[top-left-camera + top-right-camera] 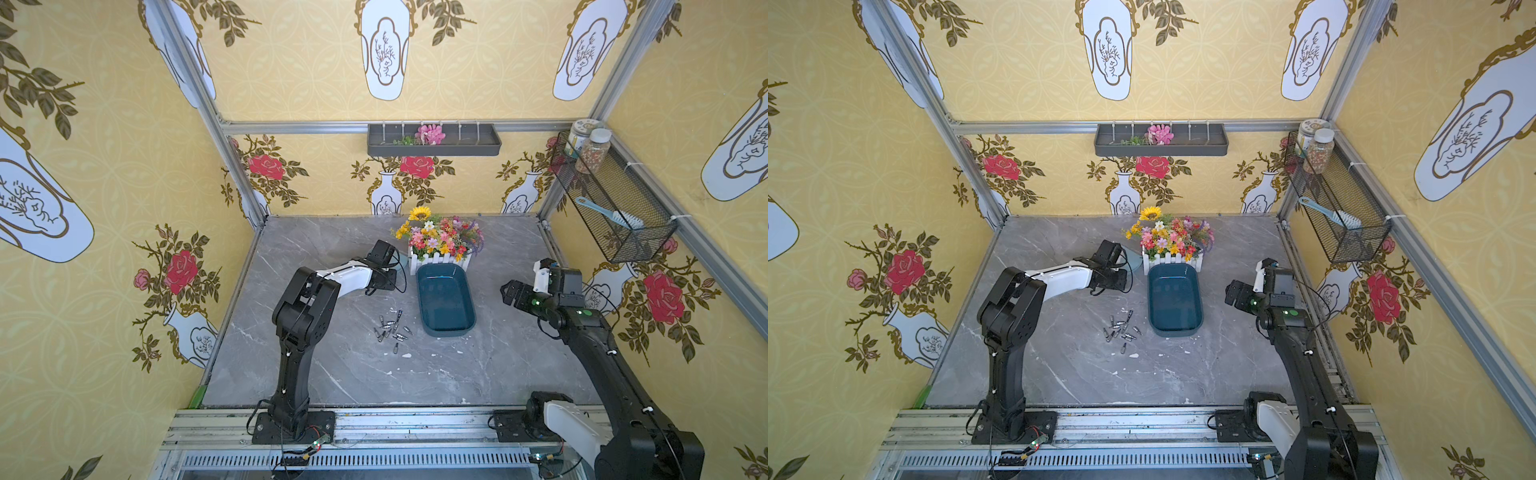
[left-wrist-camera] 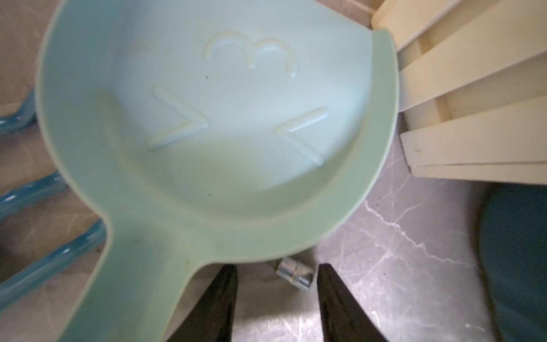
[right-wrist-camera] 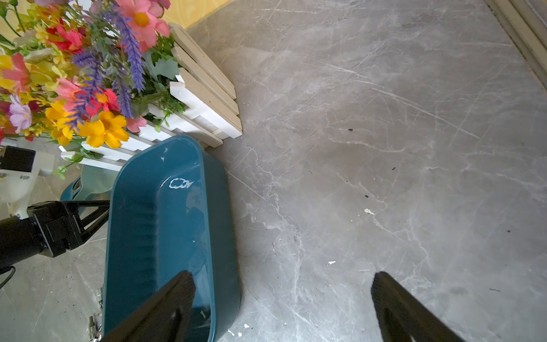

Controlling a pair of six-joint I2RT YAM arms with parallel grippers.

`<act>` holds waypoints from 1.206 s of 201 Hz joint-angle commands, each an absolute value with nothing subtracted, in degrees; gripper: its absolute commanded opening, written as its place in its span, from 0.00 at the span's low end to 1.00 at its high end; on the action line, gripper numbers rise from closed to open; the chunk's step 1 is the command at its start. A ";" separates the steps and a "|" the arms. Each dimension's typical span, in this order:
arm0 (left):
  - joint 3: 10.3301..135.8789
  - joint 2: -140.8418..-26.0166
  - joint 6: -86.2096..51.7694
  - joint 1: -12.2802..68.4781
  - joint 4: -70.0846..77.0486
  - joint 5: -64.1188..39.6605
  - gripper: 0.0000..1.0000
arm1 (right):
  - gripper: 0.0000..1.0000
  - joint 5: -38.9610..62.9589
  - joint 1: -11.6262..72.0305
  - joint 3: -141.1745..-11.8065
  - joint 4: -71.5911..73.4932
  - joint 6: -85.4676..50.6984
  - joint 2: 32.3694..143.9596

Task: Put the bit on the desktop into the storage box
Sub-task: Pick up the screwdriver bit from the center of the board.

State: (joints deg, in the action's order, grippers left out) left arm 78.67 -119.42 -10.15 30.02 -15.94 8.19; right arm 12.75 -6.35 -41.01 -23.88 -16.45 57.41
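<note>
Aluminium rail (image 1: 374,419) up front; yellow floral wallpaper (image 1: 311,62) around the grey marble counter (image 1: 332,374). Bits (image 1: 392,328) lie scattered on it beside the teal storage box (image 1: 444,299). Left claw (image 2: 277,268) half-spread, right claw (image 3: 283,274) wide, both empty.

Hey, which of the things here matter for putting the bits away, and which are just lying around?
Job: bits, storage box, desktop.
Lying about: dustpan, flower box, wall trough, wire basket, brush, jars.

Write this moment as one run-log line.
left end effector: open at dustpan, one bit between jaws, ungripped | right end effector: open, beside storage box | bits: scattered on desktop | storage box: no bits visible
</note>
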 commanded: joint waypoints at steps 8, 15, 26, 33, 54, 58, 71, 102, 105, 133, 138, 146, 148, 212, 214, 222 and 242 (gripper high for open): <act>79.29 -121.75 -11.52 30.39 -18.98 4.75 0.49 | 0.97 13.27 -6.25 -40.65 -21.52 -16.88 57.70; 79.58 -121.98 -11.52 30.33 -19.06 4.78 0.50 | 0.97 13.32 -6.24 -40.66 -21.40 -16.88 57.72; 79.85 -122.33 -11.67 30.42 -19.16 4.84 0.50 | 0.97 13.40 -6.29 -40.56 -21.37 -16.87 57.76; 80.04 -122.59 -11.67 30.41 -19.31 4.83 0.49 | 0.97 13.37 -6.24 -40.71 -21.39 -16.87 57.83; 80.25 -123.06 -11.69 30.41 -20.12 6.07 0.47 | 0.97 13.37 -6.31 -40.73 -21.31 -16.88 57.79; 80.18 -123.06 -11.69 30.41 -20.29 6.42 0.46 | 0.97 13.38 -6.24 -40.77 -21.27 -16.90 57.87; 79.83 -122.88 -11.65 30.41 -20.47 7.31 0.43 | 0.97 13.41 -6.24 -40.78 -21.34 -16.88 57.96; 79.06 -122.31 -11.22 30.41 -21.17 8.26 0.37 | 0.97 13.45 -6.27 -40.91 -21.28 -16.87 58.03; 78.95 -122.28 -11.17 30.41 -21.26 8.34 0.37 | 0.97 13.52 -6.24 -40.92 -21.29 -16.87 58.04; 77.32 -121.02 -10.90 30.41 -21.48 8.31 0.35 | 0.97 13.49 -6.28 -41.14 -21.29 -16.88 58.02; 77.03 -120.80 -10.90 30.41 -21.60 8.26 0.34 | 0.97 13.48 -6.26 -41.13 -21.25 -16.88 58.09; 76.53 -120.36 -10.90 30.44 -21.69 8.26 0.33 | 0.97 13.46 -6.24 -41.13 -21.24 -16.87 58.08; 76.44 -120.29 -10.90 30.42 -21.70 8.24 0.33 | 0.97 13.45 -6.24 -41.13 -21.21 -16.96 58.09; 75.74 -120.01 -10.66 30.41 -22.04 8.45 0.25 | 0.97 13.65 -6.28 -41.47 -20.92 -17.09 58.46; 75.80 -120.05 -10.64 30.41 -22.06 8.44 0.25 | 0.97 13.63 -6.32 -41.37 -20.92 -17.13 58.41; 75.98 -120.31 -10.68 30.41 -22.06 8.35 0.22 | 0.97 13.62 -6.29 -41.41 -20.97 -17.10 58.45; 76.15 -120.54 -10.54 30.41 -22.24 8.26 0.18 | 0.97 13.55 -6.25 -41.40 -21.07 -17.11 58.36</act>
